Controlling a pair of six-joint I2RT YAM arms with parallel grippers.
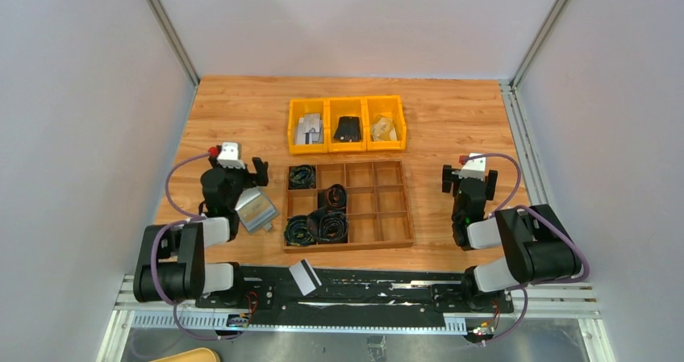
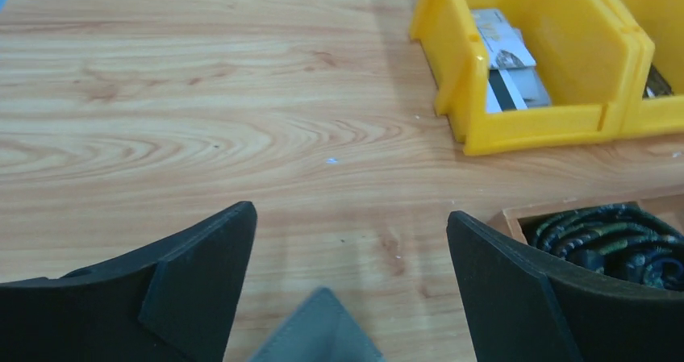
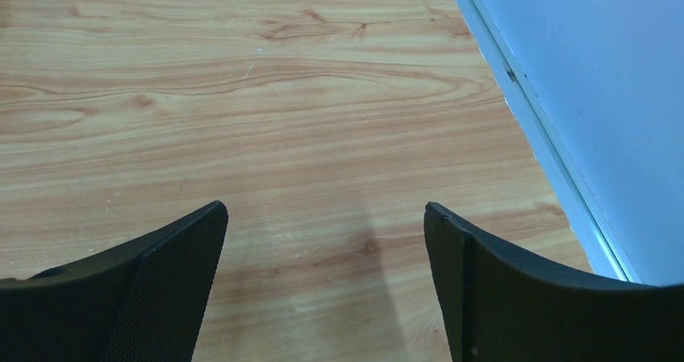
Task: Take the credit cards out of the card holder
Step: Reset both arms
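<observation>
**Desk:** What's around the card holder?

**Me:** I see the card holder (image 1: 256,210) lying flat near the left edge of the tabletop (image 1: 242,112), just beside my left arm (image 1: 193,249). In the left wrist view its grey corner shows between the left jaws, which stand wide apart with nothing in them. To its right sits a brown divided tray (image 1: 389,203), with coiled black cables (image 1: 319,223) in its left compartments.

**Desk:** And the credit cards?

**Me:** The credit cards (image 1: 308,128) lie in the leftmost of 3 yellow bins (image 1: 347,147) toward the far edge. 1 striped card (image 1: 304,276) rests on the black rail (image 1: 379,285) at the near edge.

**Desk:** Right side?

**Me:** The right jaws are spread wide, gripping nothing, over the wood near the right edge. Pale walls (image 1: 347,23) close the tabletop on 3 sides.
</observation>
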